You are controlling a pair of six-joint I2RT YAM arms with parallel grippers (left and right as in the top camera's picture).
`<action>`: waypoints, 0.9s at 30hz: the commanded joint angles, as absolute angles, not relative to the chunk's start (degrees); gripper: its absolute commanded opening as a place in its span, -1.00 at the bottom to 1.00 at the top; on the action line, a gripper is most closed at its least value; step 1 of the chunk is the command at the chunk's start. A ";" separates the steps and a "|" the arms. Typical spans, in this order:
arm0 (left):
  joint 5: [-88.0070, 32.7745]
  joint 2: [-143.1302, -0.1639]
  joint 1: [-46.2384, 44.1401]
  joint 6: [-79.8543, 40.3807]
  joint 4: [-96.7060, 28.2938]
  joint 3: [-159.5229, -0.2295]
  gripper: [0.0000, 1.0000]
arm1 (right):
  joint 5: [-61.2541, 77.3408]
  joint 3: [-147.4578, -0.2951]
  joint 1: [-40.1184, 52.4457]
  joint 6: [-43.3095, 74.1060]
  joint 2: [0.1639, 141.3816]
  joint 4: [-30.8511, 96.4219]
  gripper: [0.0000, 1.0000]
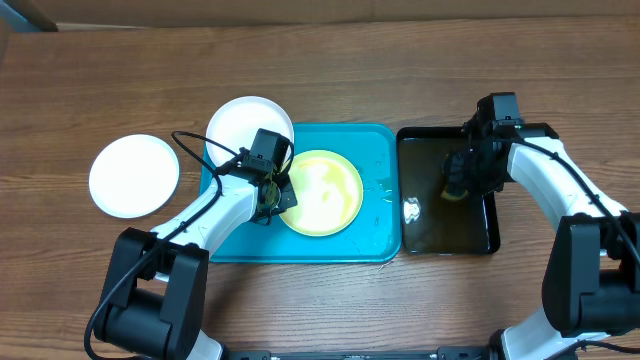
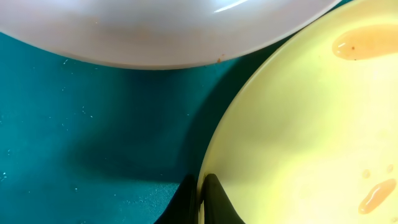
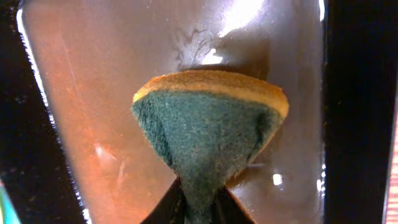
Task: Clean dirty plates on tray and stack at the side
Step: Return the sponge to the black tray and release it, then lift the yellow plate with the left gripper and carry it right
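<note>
**A:** Left end effector (image 2: 200, 182)?

**B:** Pinching the rim of the yellow-green plate (image 1: 325, 192). The plate lies flat in the tray (image 1: 370, 245), centre-right.

**A:** Plate condition?

**B:** Dirty. The left wrist view shows orange smears (image 2: 367, 40) on its face.

**A:** Right end effector (image 3: 198, 208)?

**B:** Clamped on a sponge (image 3: 208, 124), green scouring side toward the camera. It hangs over the black tray (image 1: 440, 235), which holds wet, brownish liquid. It is well apart from any plate.

**A:** The others?

**B:** A lone white plate (image 1: 134, 176) sits on the desk (image 1: 400, 60), left of the tray. It looks clean from overhead. A second white plate (image 1: 248, 125) overlaps the tray's far-left corner. Can't tell whether it is clean.

**A:** Progress?

**B:** My judgement is about a third done, perhaps more. One plate is set aside. The yellow-green plate needs scrubbing, and nothing is stacked yet.
</note>
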State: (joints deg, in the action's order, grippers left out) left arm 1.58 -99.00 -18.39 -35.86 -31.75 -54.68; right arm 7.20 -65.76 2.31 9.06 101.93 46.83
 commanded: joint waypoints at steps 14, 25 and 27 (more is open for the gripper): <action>-1.91 -99.53 -18.39 -30.63 -35.57 -56.60 -0.92 | 6.28 -83.22 1.65 9.19 99.79 60.16 0.81; -2.33 -99.53 -18.41 -29.80 -55.33 -76.27 -0.91 | -3.79 -90.76 -5.37 11.97 99.88 61.65 1.00; -2.33 -99.53 -18.41 -29.52 -58.33 -80.64 -0.92 | -3.79 -90.76 -5.39 11.97 99.88 61.65 1.00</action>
State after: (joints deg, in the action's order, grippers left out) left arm -1.89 -99.44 -18.35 -31.09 -56.38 -74.74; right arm -2.39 -90.26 -5.76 11.33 100.49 61.76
